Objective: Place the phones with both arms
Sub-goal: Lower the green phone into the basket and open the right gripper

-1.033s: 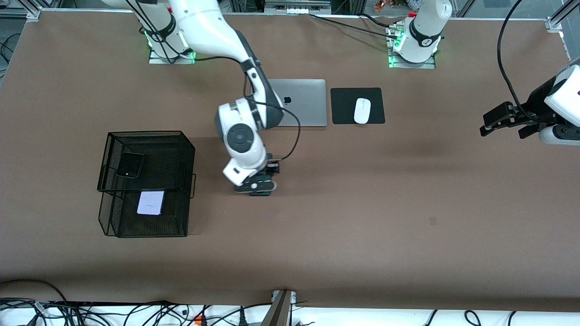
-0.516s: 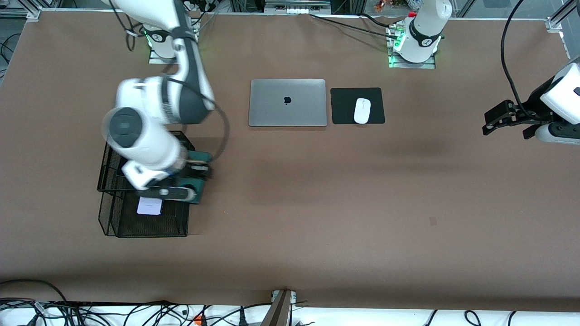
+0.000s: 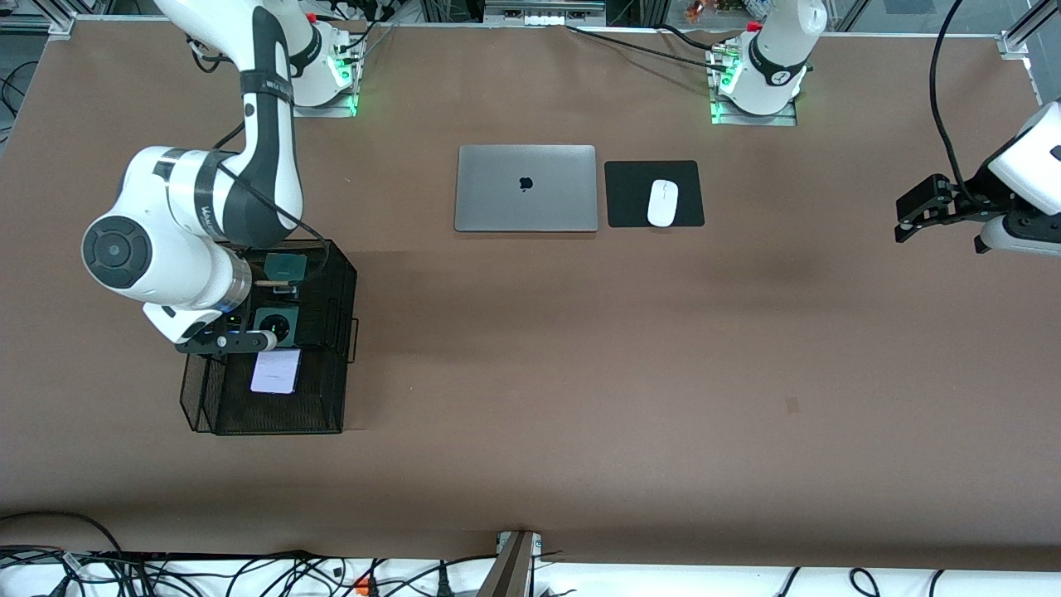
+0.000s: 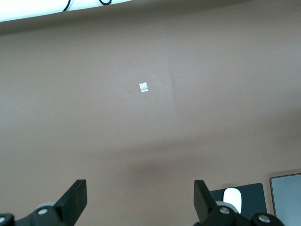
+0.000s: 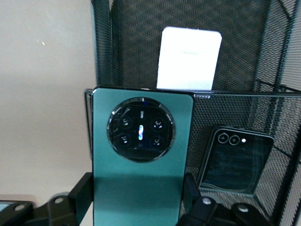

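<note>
We list 1 brown table [image 3: 580,373] carrying a 2-tier black mesh rack [image 3: 327,398] toward the right arm's end, about midway between the table's long edges. Item 1, the dark green phone [image 5: 141,160], a long slab with a round camera ring, is clamped by its sides in the right gripper [image 3: 249,319], fingers closed on it; we see it held in the air over the rack's upper tier, its camera end reaching to that tier's front rim. Item 2, the black flip phone [image 5: 234,160], lies flat in the upper tier beside the green phone, 2 small lenses showing; from the front camera it is hidden by the right arm. Item 3, the pale lilac phone [image 3: 276,371], lies flat in the lower tier, nearer the front camera than the other 2. The left gripper [image 3: 932,211] hangs over the tabletop toward the left arm's end, well apart from the rack, its fingers [image 4: 73,200] spread wide with nothing between them; that arm waits. Also present: 1 closed silver laptop [image 3: 526,188] near the middle of the table's edge where the arm bases stand, and just beside it, toward the left arm's end, 1 white mouse [image 3: 662,202] on a black mouse pad [image 3: 630,195].
</note>
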`<state>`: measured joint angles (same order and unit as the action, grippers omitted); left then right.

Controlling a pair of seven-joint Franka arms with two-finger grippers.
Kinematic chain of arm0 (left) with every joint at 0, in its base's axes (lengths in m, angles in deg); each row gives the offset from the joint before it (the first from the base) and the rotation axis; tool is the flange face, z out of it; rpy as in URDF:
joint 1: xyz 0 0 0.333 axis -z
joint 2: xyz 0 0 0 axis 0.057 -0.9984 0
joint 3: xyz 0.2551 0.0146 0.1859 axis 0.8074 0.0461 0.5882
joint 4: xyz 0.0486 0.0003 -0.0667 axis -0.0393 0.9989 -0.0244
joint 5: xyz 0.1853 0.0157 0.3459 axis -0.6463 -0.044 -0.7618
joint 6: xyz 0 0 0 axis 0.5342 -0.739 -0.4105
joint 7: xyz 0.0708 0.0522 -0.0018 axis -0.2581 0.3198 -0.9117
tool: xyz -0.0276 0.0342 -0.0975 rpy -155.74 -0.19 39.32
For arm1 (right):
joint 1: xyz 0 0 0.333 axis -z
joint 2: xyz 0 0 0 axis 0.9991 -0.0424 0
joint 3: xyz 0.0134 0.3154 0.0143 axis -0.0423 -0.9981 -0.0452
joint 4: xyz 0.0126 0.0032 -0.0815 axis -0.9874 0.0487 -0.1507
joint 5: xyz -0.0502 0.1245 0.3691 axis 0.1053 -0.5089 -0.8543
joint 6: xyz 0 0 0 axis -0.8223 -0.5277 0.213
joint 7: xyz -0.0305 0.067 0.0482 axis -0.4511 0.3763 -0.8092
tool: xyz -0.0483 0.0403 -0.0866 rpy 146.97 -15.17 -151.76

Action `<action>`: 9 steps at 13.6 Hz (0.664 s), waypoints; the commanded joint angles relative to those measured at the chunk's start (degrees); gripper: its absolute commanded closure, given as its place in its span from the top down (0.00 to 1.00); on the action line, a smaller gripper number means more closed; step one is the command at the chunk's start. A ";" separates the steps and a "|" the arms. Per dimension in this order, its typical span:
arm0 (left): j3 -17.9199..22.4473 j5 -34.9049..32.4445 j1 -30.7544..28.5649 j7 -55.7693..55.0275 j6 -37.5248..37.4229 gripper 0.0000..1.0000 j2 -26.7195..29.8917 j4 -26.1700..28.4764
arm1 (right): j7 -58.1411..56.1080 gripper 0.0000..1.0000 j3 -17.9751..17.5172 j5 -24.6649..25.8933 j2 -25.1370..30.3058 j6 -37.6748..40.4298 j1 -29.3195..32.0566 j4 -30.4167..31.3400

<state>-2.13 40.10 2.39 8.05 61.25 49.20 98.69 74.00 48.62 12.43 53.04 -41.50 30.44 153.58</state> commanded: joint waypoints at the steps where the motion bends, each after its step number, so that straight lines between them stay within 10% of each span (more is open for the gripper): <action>1: -0.53 -1.44 -0.26 0.99 -0.87 1.00 0.46 -0.63 | -2.98 0.00 -0.07 -0.55 4.31 -3.76 -2.02 6.77; 6: -0.45 -1.44 -0.44 0.90 -0.79 1.00 0.37 -0.80 | -5.35 0.01 -0.16 -0.55 3.79 -5.25 -3.25 8.79; 9: -0.45 -1.44 -0.44 0.98 -2.36 1.00 0.55 -0.80 | -5.53 0.22 -0.16 -0.64 2.91 -6.22 -3.16 9.15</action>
<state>-2.15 40.10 2.37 8.07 61.05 49.28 98.65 69.84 48.20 12.42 54.18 -46.65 27.91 161.01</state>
